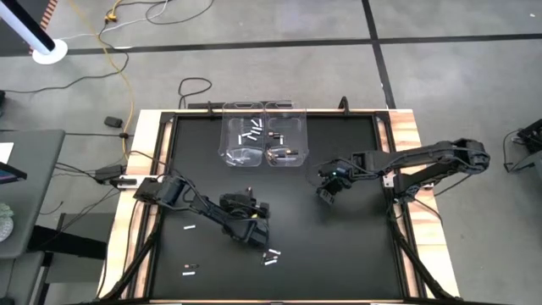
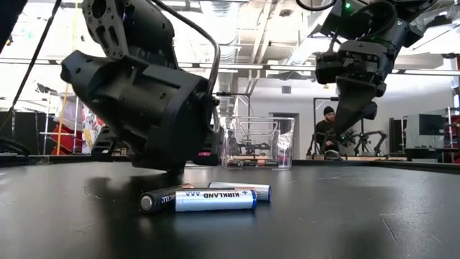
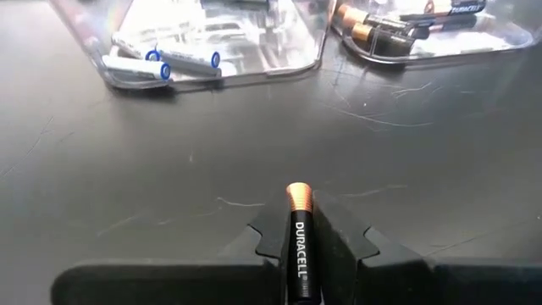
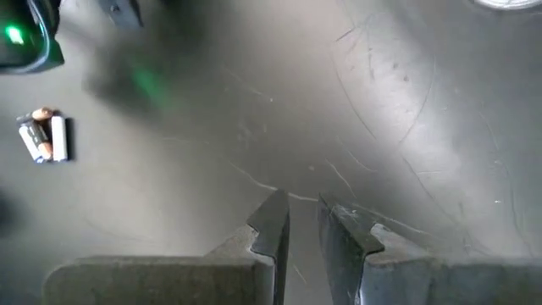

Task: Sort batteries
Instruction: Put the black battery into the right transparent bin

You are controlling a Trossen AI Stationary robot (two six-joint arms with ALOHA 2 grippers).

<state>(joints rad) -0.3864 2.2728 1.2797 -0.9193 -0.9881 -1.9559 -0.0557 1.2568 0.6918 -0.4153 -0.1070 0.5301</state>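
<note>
My left gripper (image 1: pixel 257 237) sits low over the black table's near middle, shut on a dark Duracell battery (image 3: pixel 301 254). Four loose batteries (image 2: pixel 208 199), two white and two dark, lie together on the table just in front of it. Two clear bins stand at the far edge: one (image 3: pixel 195 51) holds white batteries, the other (image 3: pixel 423 25) holds dark copper-ended ones. My right gripper (image 1: pixel 325 195) hangs above the table right of centre. A narrow gap shows between its fingers (image 4: pixel 303 220), with nothing in it. My left gripper pinches the dark battery by its two long sides (image 3: pixel 300 263) between its two fingers. The battery lies along the fingers, and its copper end (image 3: pixel 298 196) sticks out past the fingertips toward the bins. The fingers slant down toward the table. I cannot tell whether the battery is clear of the table.
Two more white batteries (image 1: pixel 190 226) (image 1: pixel 190 270) lie on the table's left half. The table has a wooden rim (image 1: pixel 406 127). A person (image 2: pixel 328 126) is in the room beyond the far edge. Bare black surface lies between the grippers and the bins.
</note>
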